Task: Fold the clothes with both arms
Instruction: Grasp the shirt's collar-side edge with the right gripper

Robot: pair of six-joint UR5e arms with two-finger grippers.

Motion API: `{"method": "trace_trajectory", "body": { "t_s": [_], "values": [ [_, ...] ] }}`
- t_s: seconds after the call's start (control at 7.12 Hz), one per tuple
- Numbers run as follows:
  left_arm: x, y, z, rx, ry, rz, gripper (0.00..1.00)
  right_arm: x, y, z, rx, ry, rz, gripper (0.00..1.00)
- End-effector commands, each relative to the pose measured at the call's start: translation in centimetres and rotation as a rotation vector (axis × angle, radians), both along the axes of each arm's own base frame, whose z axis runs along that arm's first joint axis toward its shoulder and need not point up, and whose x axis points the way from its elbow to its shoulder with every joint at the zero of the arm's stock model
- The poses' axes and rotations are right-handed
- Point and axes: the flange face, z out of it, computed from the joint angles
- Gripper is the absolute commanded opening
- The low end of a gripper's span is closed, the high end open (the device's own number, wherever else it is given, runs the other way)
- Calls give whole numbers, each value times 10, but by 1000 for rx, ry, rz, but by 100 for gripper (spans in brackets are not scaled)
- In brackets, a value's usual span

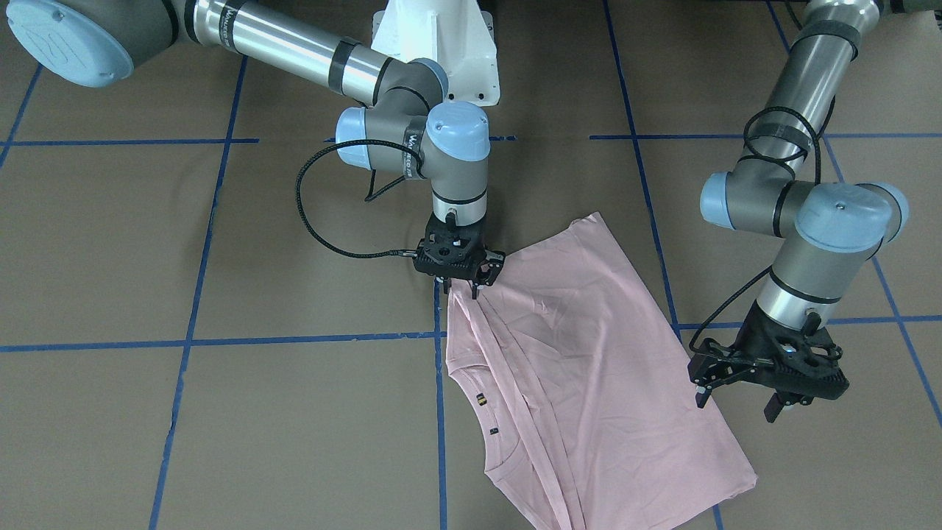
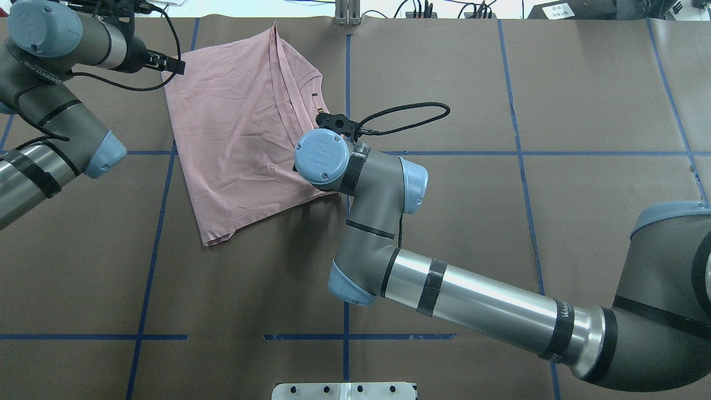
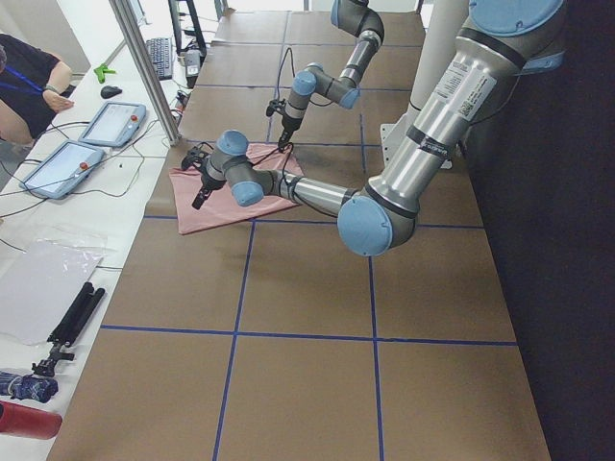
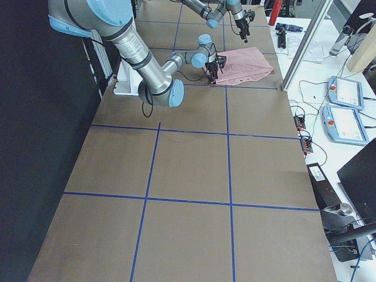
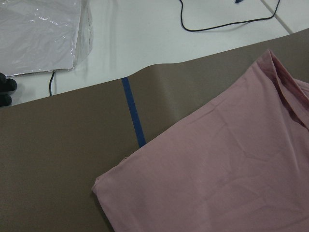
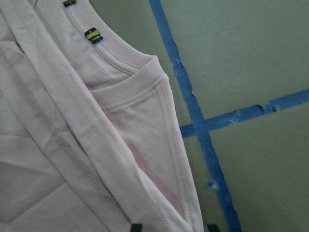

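Right gripper (image 1: 462, 287), black, two fingers, on the grey metal right arm (image 1: 294, 51), points straight down. Its fingertips (image 6: 136, 226) stand apart in the right wrist view, so it is open and not clamped. Between those tips lies the pointed, folded corner of the pale pink short-sleeved T-shirt (image 1: 589, 353), right at the garment's edge. Just out from that corner runs the ribbed round collar (image 6: 116, 53), with two little yellow-and-black labels (image 6: 93, 35) sewn in. Stitched hems lie in layers alongside it. Beside the corner, a cross of blue tape lines (image 6: 198, 128) sits on the bare surface.

Over to the left gripper (image 1: 737, 401), black, on the grey left arm (image 1: 809, 88). Its fingers are spread wide, holding nothing. It hangs over bare table just off the shirt's long side edge, clear of the cloth. From the left wrist camera a rounded corner of the shirt lies below and to one side. A blue tape strip (image 5: 133, 116) runs out from under it.

The shirt itself lies flat and folded on the brown paper-covered table (image 1: 294, 412). In the overhead view it sits in the left half, up against the far edge, between the two grippers. Its plain pink side faces up.

Past the table's far edge sits a white bench (image 5: 145, 43) with a clear plastic sheet (image 5: 38, 34) and a black cable (image 5: 227, 24).
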Motion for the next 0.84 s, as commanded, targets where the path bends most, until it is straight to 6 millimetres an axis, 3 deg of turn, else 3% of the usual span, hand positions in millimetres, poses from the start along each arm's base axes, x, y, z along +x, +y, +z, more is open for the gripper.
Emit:
{"method": "trace_trajectory", "body": {
  "t_s": [0.0, 0.14, 0.28, 0.42, 0.7],
  "values": [
    [0, 0, -1, 1, 1, 0, 100, -1, 0, 3, -6, 6, 2, 45],
    [0, 0, 0, 1, -1, 1, 100, -1, 0, 3, -6, 6, 2, 35],
    [0, 0, 1, 1, -1, 1, 100, -1, 0, 2, -11, 4, 7, 5],
    [0, 0, -1, 2, 0, 1, 100, -1, -1, 2, -13, 6, 10, 0],
    [0, 0, -2, 2, 2, 1, 100, 3, -3, -4, 1, -2, 9, 0]
  ]
}}
